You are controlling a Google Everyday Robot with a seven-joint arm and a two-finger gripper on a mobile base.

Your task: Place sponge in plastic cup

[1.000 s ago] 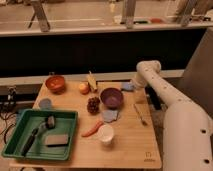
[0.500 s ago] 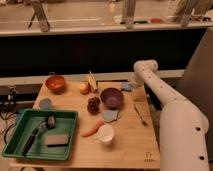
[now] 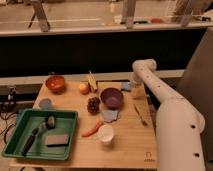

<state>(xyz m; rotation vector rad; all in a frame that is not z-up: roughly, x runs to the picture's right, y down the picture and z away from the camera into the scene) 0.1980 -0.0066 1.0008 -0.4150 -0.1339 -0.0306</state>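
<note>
Gripper [image 3: 131,89] sits low over the table's back edge, nr the rt corner, just rt of a purple bowl [image 3: 111,97]. Apart or together: can't tell, wrist covers it. Small bluish item touching or beside it, unclear what.

Sponge [image 3: 56,140] lies in green tray [image 3: 25,120] at front-left corner, w/ a brush [image 3: 37,132]. White cup [image 3: 105,135] is nr front edge, mid. Pale blue cup [image 3: 45,103] is at left edge. Which one is plastic: can't tell.

Table [image 3: 130,145] is light wood, w/ dark wall panel and rails behind. Arm [image 3: 170,110] is cut off at rt.
</note>
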